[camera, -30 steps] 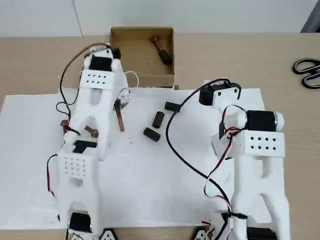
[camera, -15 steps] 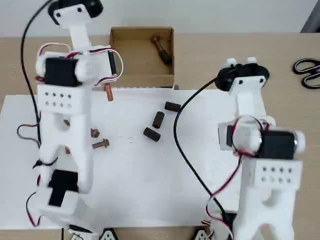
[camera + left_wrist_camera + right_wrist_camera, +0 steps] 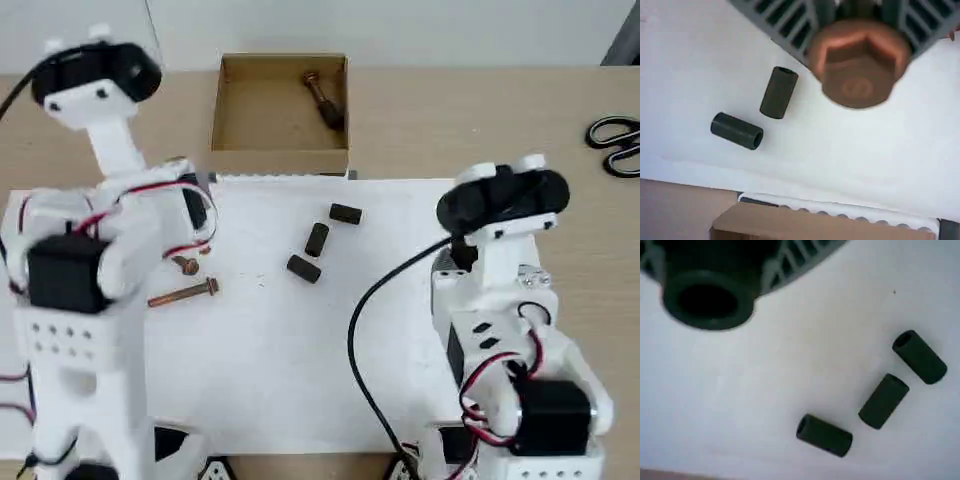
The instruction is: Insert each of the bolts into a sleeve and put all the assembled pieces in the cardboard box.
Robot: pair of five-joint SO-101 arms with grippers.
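The left arm point(image 3: 70, 335) stands raised to the left of the cardboard box point(image 3: 250, 120). It is folded high over the white paper point(image 3: 300, 370), with its wrist tipped downward. The left claw point(image 3: 856, 15) is clamped on a copper bolt point(image 3: 858, 70), whose six-sided head faces the wrist camera and hides the shank. In that view the bolt hangs above the paper, with the box's edge not far off. The right arm point(image 3: 490, 290) stands raised to the right of the box, farther from it than the left arm, with its wrist also pointing down at the paper. The right claw point(image 3: 720, 257) is clamped on a dark sleeve point(image 3: 707, 300), whose open end is turned toward the camera so the hollow bore shows. Three loose sleeves point(image 3: 316, 239) lie on the paper on the robot's side of the box, below its right-hand corner. They form a short slanting row, each apart from the others. Below the box's left corner lie two loose bolts. The long bolt point(image 3: 185, 292) lies flat, and the second bolt point(image 3: 187, 264) is just beside it, nearer the box and close to the left arm. Inside the box, near its right wall, lies one assembled piece point(image 3: 323, 100), a bolt seated in a sleeve. Scissors point(image 3: 615, 145) rest on the bare table point(image 3: 430, 120) far to the right of the box.
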